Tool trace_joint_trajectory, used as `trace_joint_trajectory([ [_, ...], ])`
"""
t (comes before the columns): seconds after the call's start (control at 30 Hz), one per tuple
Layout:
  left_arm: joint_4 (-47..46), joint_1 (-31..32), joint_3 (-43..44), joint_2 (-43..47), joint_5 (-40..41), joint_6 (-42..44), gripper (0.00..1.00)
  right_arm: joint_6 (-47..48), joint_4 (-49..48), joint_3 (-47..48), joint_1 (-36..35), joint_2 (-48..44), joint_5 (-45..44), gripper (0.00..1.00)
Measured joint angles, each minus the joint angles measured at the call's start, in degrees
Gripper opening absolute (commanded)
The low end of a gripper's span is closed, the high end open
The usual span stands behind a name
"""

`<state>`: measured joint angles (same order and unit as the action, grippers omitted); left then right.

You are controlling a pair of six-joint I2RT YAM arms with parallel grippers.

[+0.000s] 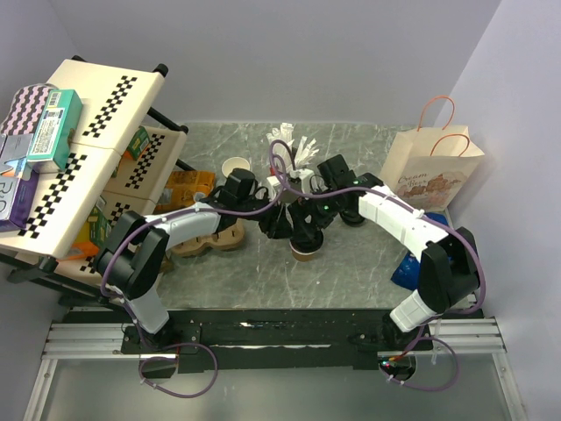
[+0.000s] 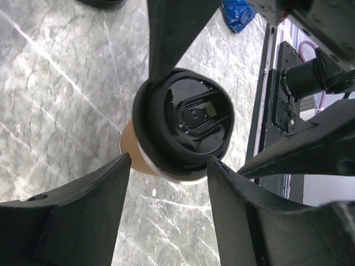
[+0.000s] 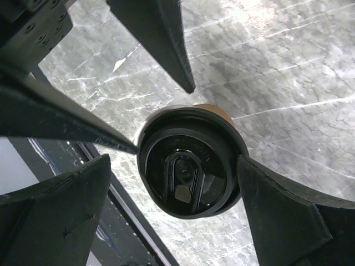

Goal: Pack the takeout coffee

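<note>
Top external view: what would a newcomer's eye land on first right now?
At the centre, a brown cup capped with a black lid draws the eye. The left end effector is part open close to it, while the right end effector stands open around it. A paper bag stands at the back right.

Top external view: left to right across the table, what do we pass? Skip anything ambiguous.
checkered rack → cup carrier → coffee cup → paper bag
</note>
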<state>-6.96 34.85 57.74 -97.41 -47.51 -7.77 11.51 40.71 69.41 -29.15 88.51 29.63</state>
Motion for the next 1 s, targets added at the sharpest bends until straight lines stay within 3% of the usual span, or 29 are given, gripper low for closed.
trace_joint_trajectory([
  [0.73,1.2,-1.3,-1.9,0.6,-0.7,-0.4,0.65,0.4,-0.1,0.0,-2.2,-0.6,0.3,1.00],
  [1.0,2.1,-1.7,-1.9,1.4,-1.1,-0.4,0.66,1.4,-1.4,-0.3,2.9,-8.0,4.5,1.00],
])
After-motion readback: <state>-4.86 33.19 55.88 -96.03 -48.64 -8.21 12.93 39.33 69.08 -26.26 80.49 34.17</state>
